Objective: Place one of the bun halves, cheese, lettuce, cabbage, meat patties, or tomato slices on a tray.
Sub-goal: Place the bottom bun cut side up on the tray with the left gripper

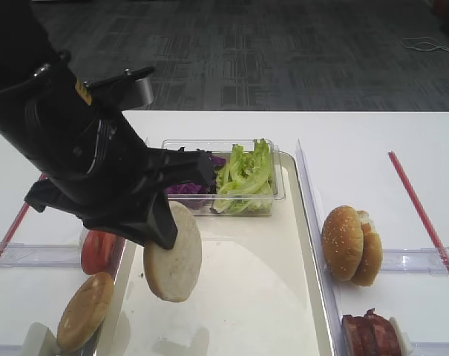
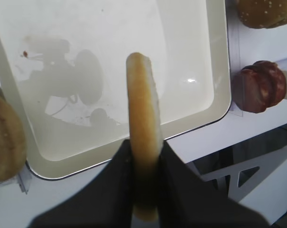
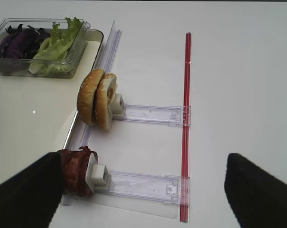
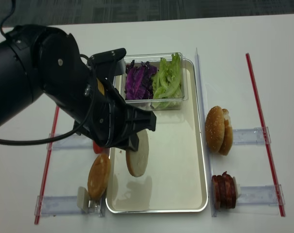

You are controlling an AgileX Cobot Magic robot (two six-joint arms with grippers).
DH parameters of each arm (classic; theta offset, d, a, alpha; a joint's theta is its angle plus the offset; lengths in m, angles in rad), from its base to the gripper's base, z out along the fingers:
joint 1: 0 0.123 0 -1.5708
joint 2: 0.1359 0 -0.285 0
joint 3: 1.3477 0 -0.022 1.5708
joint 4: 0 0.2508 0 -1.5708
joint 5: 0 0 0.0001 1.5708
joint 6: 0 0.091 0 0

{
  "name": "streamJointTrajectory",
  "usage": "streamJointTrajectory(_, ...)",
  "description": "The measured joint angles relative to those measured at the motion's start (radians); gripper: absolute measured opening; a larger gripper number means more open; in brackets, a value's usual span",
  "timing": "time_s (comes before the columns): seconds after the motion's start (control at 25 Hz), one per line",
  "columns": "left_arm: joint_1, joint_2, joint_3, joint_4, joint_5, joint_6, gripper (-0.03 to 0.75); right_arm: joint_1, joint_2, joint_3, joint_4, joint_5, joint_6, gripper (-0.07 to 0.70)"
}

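My left gripper (image 2: 145, 149) is shut on a plain bun half (image 2: 143, 114), held upright on edge above the cream tray (image 2: 214, 95). From above, that bun half (image 1: 172, 256) hangs over the tray's (image 4: 176, 160) near-left part. Lettuce (image 1: 246, 174) and purple cabbage (image 1: 188, 189) lie in a clear box at the tray's far end. Tomato slices (image 1: 98, 251) and another bun half (image 1: 84, 310) stand in racks left of the tray. Meat patties (image 3: 77, 171) stand beside my right gripper (image 3: 143, 190), which is open over the table. Cheese is out of view.
Sesame-seeded bun halves (image 3: 98, 99) stand in a clear rack (image 3: 152, 114) right of the tray. A red strip (image 3: 186, 123) runs along the table further right. The table's front edge lies just below the tray (image 2: 110, 180).
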Motion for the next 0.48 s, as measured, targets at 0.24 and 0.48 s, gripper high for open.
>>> streamJointTrajectory(0.24, 0.056, 0.0, 0.12, -0.236, -0.106, 0.187, 0.113, 0.0, 0.0, 0.0, 0.0, 0.0, 0.0, 0.675)
streamJointTrajectory(0.48, 0.136, 0.0, 0.194, -0.541, -0.154, 0.467, 0.111, 0.0, 0.0, 0.0, 0.0, 0.0, 0.0, 0.675)
